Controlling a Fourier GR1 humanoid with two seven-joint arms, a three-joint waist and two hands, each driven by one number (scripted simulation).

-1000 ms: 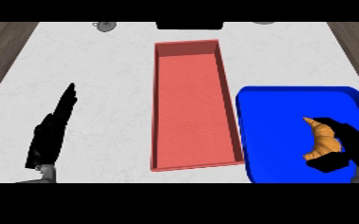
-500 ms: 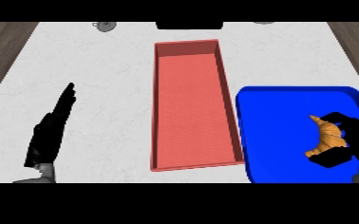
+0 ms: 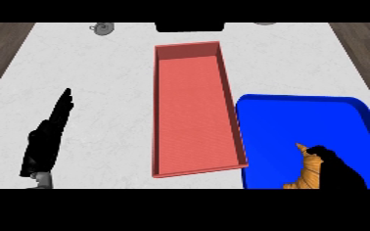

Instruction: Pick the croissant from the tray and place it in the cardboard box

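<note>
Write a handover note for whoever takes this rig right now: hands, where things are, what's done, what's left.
Left hand: open, resting at the counter's left side, holding nothing.
Right hand: curled round the croissant, at the near end of the blue tray.
Red box: lies just left of the tray, nothing in it.
Done: croissant grasped; cannot tell whether it is off the tray's floor.
Left: lift it, carry it left over the box, set it inside, release.
</note>
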